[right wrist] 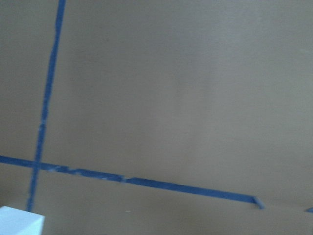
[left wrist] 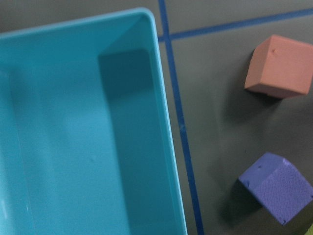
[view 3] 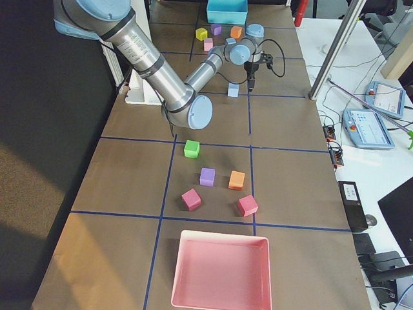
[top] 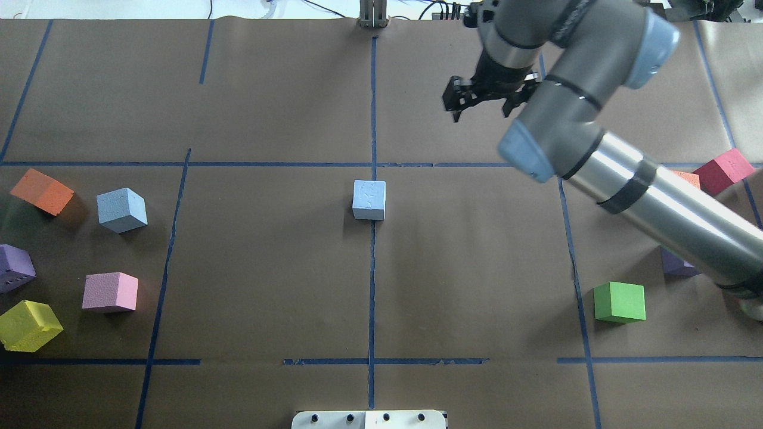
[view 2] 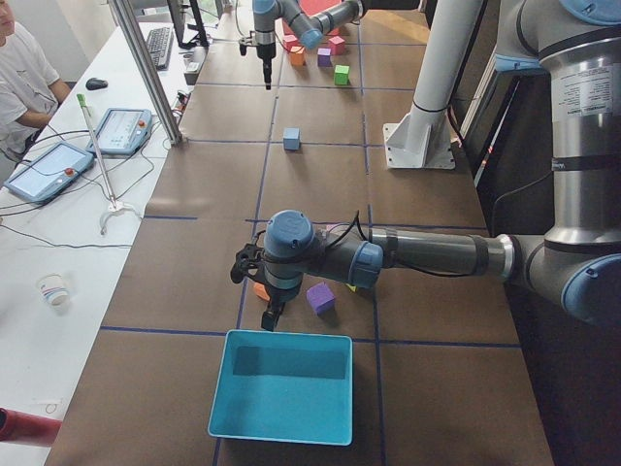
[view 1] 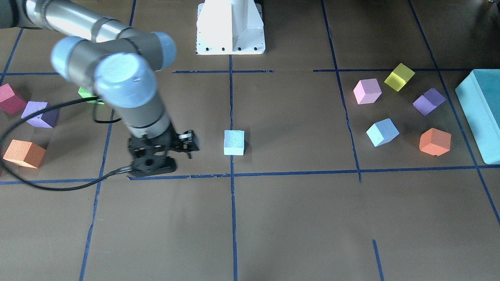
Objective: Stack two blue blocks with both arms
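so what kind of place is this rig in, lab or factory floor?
Most likely a robotics research lab, set up for data collection: a table papered brown and gridded with blue tape, scattered coloured foam cubes, and teach pendants on a side bench beside a seated operator.

Brown table (top: 268, 286) carries coloured cubes (top: 619, 302), two blue blocks (top: 369, 200), a teal bin (view 1: 482, 113).
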`<state>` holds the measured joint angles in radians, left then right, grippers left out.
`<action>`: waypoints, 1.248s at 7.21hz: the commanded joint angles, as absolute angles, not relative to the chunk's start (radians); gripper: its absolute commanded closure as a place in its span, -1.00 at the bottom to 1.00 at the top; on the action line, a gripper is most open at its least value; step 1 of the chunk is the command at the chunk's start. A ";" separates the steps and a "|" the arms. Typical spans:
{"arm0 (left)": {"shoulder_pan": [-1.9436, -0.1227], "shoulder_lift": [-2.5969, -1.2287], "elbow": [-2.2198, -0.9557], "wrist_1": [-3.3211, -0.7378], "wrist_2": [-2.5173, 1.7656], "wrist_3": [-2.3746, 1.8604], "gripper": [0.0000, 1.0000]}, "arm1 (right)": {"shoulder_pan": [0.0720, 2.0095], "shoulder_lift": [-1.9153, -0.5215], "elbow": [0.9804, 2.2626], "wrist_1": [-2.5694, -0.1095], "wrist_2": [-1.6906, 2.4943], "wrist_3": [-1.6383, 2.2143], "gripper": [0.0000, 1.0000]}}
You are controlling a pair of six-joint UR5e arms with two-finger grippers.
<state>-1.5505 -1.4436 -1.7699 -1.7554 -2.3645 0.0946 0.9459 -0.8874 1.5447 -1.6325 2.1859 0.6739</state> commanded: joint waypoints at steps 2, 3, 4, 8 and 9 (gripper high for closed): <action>-1.283 -1.518 -1.822 -1.863 -2.424 -0.376 -1.00 | 1.239 -1.359 1.811 -1.644 2.301 0.109 -0.99; -1.191 -1.555 -1.836 -1.873 -2.372 -0.532 -1.00 | 1.312 -1.502 1.866 -1.644 2.302 -0.055 -0.99; -1.149 -1.578 -1.836 -1.875 -2.369 -0.658 -1.00 | 1.401 -1.604 1.864 -1.644 2.301 -0.244 -0.99; -0.971 -1.661 -1.815 -1.876 -2.156 -0.981 -1.00 | 1.448 -1.674 1.845 -1.631 2.298 -0.267 -0.99; -0.941 -1.664 -1.803 -1.878 -2.116 -0.998 -1.00 | 1.448 -1.674 1.845 -1.631 2.298 -0.265 -0.99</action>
